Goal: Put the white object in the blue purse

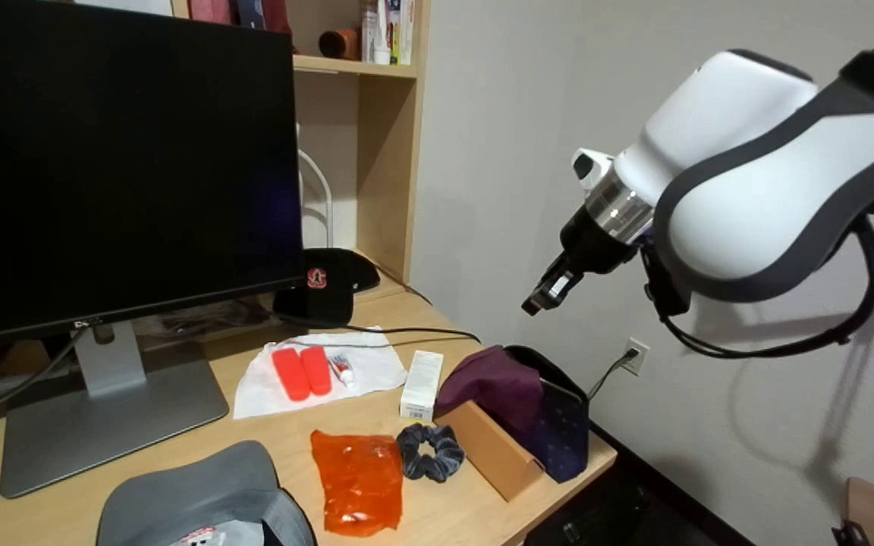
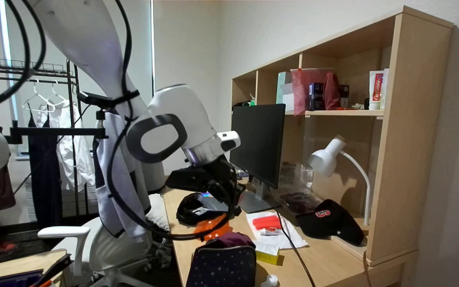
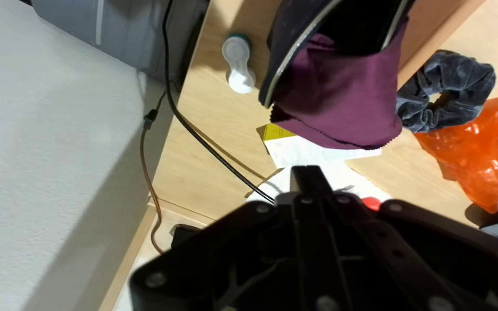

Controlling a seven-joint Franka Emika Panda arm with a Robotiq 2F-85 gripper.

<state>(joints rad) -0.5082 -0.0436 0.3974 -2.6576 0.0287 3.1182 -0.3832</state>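
- Above the pale wooden desk [image 1: 278, 432] hangs the black gripper [image 3: 311, 176], fingers together, nothing held!
- Down on the desk, just beside the dark navy, white-speckled fabric purse [image 2: 223, 265], lies a small white dumbbell-shaped plastic case [image 3: 237, 65], likely our target.
- So it's the approach, I'd judge; no grasp yet.
- Next call: spread the fingers, drop over the case, pinch, then clear the plum-coloured cloth [image 3: 348, 99] draped at the purse's mouth.

A monitor [image 1: 126, 167] stands on the desk [image 1: 444, 512] with a black cap [image 1: 342, 269] near it, and orange plastic [image 1: 361, 485] lies between a scrunchie [image 1: 448, 459] and a grey cap [image 1: 194, 485]
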